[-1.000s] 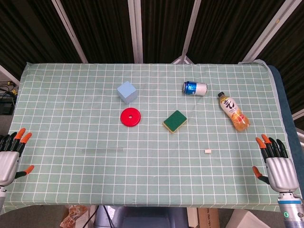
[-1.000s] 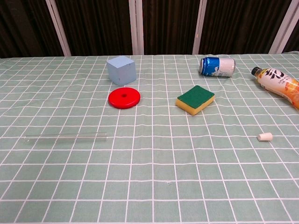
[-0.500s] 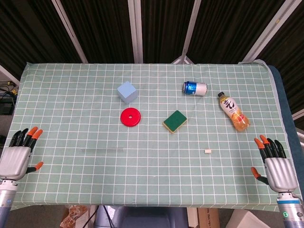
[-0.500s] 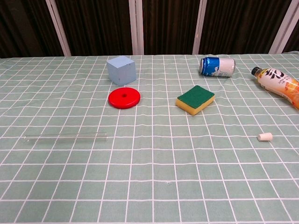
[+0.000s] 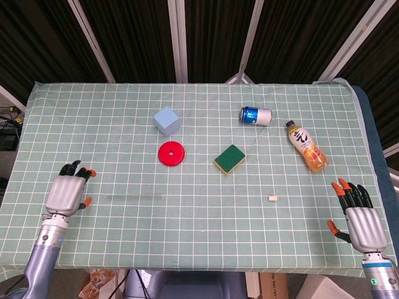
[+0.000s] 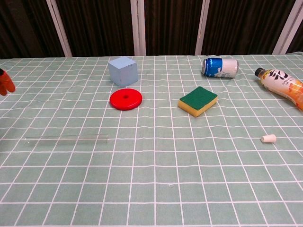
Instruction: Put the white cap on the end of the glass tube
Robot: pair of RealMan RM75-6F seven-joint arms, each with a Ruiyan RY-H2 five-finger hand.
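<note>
Two pieces, well apart on the table (image 5: 206, 224): glass tube (image 6: 66, 139) flat at left, white cap (image 6: 268, 138) at right. Left robot hand (image 5: 67, 193) near the tube, empty, fingers loosely apart; right robot hand (image 5: 360, 219) spread, empty. Thin, smooth, likely brittle and prone to rolling: best pinched lightly mid-length. Tiny, light: fingertip pinch across the sides.
</note>
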